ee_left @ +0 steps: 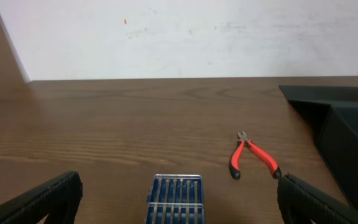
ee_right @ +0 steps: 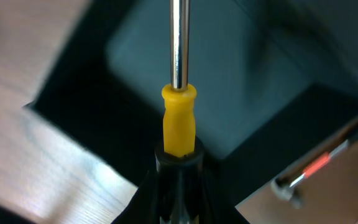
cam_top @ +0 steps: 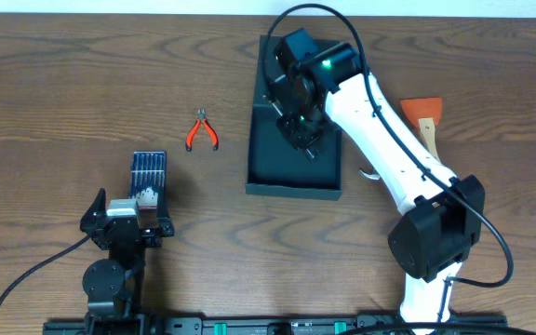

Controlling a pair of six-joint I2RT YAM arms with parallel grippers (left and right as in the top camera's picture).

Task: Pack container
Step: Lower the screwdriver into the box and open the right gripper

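1. Dark wood-grain table (cam_top: 82,84) runs up to a plain white wall along its far edge.
2. The container (cam_top: 268,172), a dark teal box, sits toward the far edge, a little right of the table's middle. Its flap lid is open on the far-edge side.
3. The right gripper (cam_top: 301,128) hangs over the container's open inside. Its jaws are clamped on a screwdriver (ee_right: 179,124) with a yellow handle. The bare metal shaft points out over the box floor; whether the tip touches it I cannot tell.
4. The left gripper (ee_left: 179,182) is low by the near edge, left of the middle. Its jaws are spread wide and hold nothing.
5. A blue case of bits (ee_left: 176,198) lies on the table just in front of that gripper, between its two fingers in the left wrist view.
6. Red-handled pliers (cam_top: 202,132) lie near the table's middle, left of the container and apart from it.
7. An orange-headed tool with a wooden handle (cam_top: 424,116) lies toward the right edge, partly hidden by the white right arm.
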